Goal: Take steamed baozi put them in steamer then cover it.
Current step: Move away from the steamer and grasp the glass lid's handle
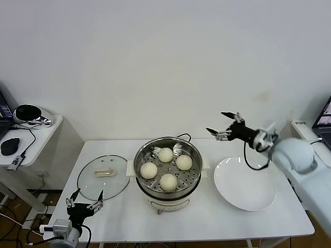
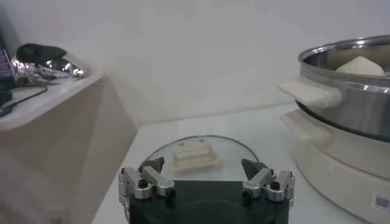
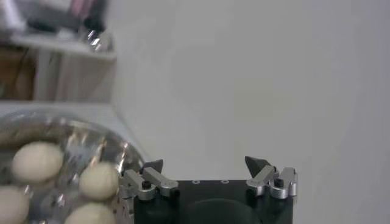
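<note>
Left gripper jaws apart, empty | cover directly ahead: glass, fragile, slippery; grasp handle | right gripper jaws apart.

Bare bench lies in front of the steamer. The cover lies flat just left of it, the white plate to its right. Above the steamer's open mouth, room is free
</note>
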